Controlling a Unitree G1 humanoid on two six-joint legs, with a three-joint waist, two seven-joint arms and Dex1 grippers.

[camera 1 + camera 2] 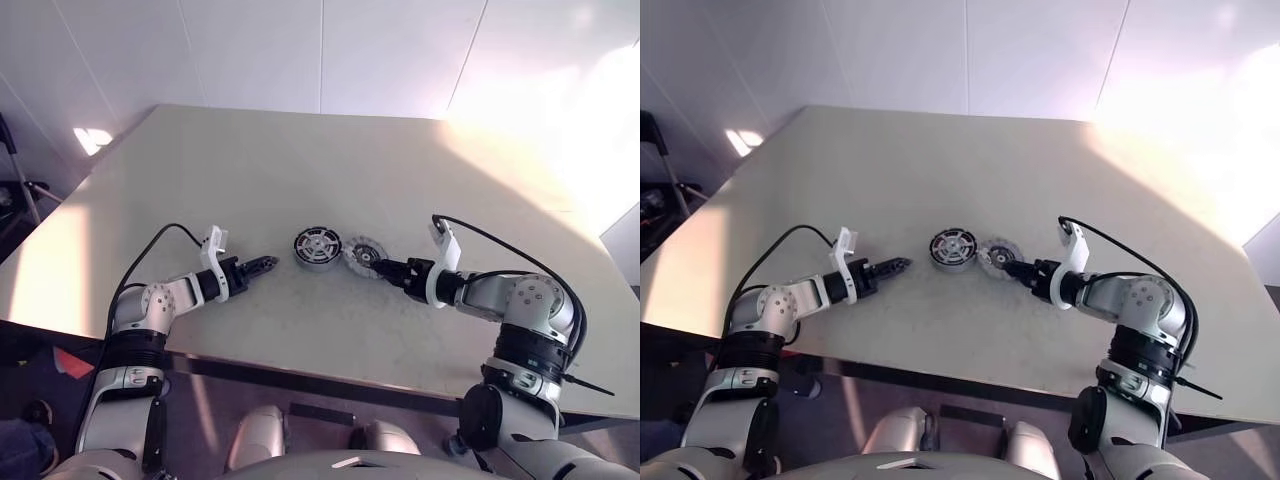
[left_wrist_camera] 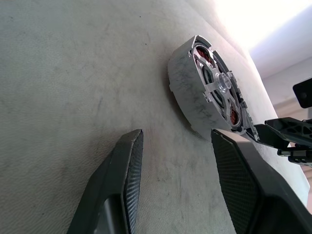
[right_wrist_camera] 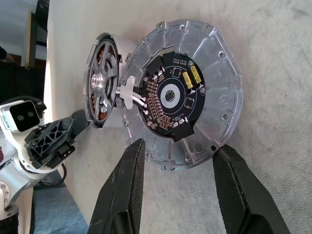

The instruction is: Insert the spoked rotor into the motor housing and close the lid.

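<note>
Big beige desk (image 1: 300, 170) fills most of the head views, w/ white wall panels behind it and bright glare on its far right corner.

Left arm lies low over the desk's near-left part, black cable looping off its wrist. Left gripper (image 1: 262, 266) points toward the centre parts, fingers (image 2: 122, 185) apart at a medium gap w/ nothing between them; bare desk shows through the gap in the left wrist view. It sits near the motor housing but clear of it.

Right arm comes in from the near-right, also trailing a black cable. Right gripper (image 1: 378, 267) reaches the lid's near edge; fingers (image 3: 124, 190) spread medium-wide, straddling the lid rim in the right wrist view (can't tell if either pad actually touches it).

Motor housing (image 1: 318, 248) sits about mid-desk, between the two grippers. The spoked rotor (image 2: 217, 87) is already seated in it: silver spokes and hub on top, reddish-copper windings visible through the gaps.

Lid (image 1: 362, 253) lies flat just right of the housing, edge right against it, inner face up: a dark round circuit board (image 3: 170, 95) w/ small yellow components at its centre, ribbed clear plastic around that. A white connector w/ short wires (image 3: 127, 95) links the lid to the housing.
</note>
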